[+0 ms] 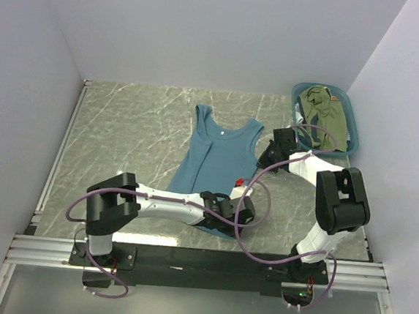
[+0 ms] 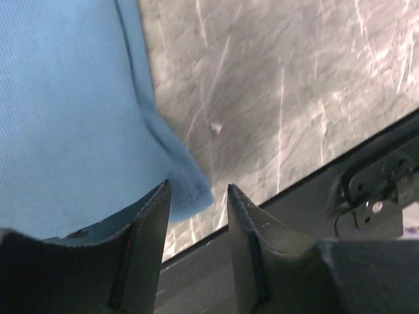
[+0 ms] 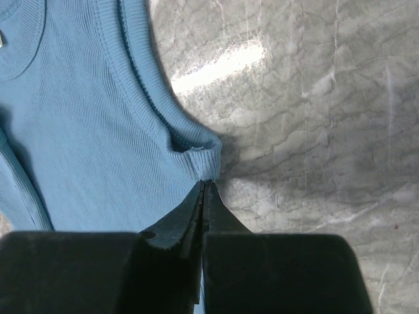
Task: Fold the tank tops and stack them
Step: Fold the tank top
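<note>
**Q:** Where is the garment being worked on?

**A:** A plain teal-blue ribbed cotton tank top (image 1: 221,154) lies flat on the grey marble-patterned table (image 1: 123,135), straps toward the far wall and hem toward the arms. Its left side looks folded in over the middle. A second, olive-green tank top (image 1: 320,108) sits crumpled in a teal plastic basket (image 1: 353,129) at the far right corner. I cannot make out a third top.

**Q:** What are the two grippers doing?

**A:** The left gripper (image 2: 196,190) is low at the hem's right corner. Its jaws stand apart, with the cloth corner lying just between them and nothing clamped. The right gripper (image 3: 204,186) is closed, and its tips meet at the point where the right armhole joins the side seam. I cannot tell whether a sliver of cloth is caught between them.

**Q:** How would this cloth behave when it is lifted?

**A:** It is probably light, limp and stretchy. It would likely sag and drag on the table rather than keep its shape, and a thin single layer could slip out of a shallow pinch.

**Q:** So where is the best place to take hold?

**A:** I would choose the thicker stitched edges, meaning the hem corner and the banded armhole corner. Gripping both at once should let the right side travel over as one straight edge.
</note>
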Motion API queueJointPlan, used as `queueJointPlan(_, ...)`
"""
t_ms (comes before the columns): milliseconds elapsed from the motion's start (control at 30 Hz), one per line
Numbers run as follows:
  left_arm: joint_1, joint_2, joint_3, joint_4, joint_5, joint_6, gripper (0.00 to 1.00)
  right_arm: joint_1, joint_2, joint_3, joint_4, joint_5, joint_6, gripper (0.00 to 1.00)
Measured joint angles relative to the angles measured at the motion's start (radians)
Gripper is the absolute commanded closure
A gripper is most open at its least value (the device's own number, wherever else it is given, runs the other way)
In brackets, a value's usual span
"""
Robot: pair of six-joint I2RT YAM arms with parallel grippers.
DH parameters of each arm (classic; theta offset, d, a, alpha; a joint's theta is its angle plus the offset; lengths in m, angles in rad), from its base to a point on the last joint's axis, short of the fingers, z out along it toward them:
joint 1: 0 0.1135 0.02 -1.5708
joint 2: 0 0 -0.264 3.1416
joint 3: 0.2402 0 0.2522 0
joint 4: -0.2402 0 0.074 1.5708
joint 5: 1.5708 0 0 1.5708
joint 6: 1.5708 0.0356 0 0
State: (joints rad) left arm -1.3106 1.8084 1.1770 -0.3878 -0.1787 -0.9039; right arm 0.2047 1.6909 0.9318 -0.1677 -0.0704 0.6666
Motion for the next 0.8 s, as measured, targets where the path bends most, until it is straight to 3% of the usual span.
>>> queueJointPlan(367,-0.014,0.074,0.063,-0.065,-0.082,-0.026,0.78,0.0,0.0,0.0,0.0,-0.002,-0.006,1.0)
queueJointPlan(433,-0.019,0.074,0.063,-0.068,-0.083,-0.03,0.77,0.0,0.0,0.0,0.0,-0.002,-0.006,1.0)
queueJointPlan(567,-0.04,0.074,0.063,-0.077,-0.093,-0.035,0.58,-0.001,0.0,0.002,-0.003,-0.001,-0.007,1.0)
queueJointPlan(800,-0.074,0.074,0.083,-0.117,-0.128,-0.039,0.62,-0.001,0.0,0.012,-0.005,-0.002,-0.01,1.0)
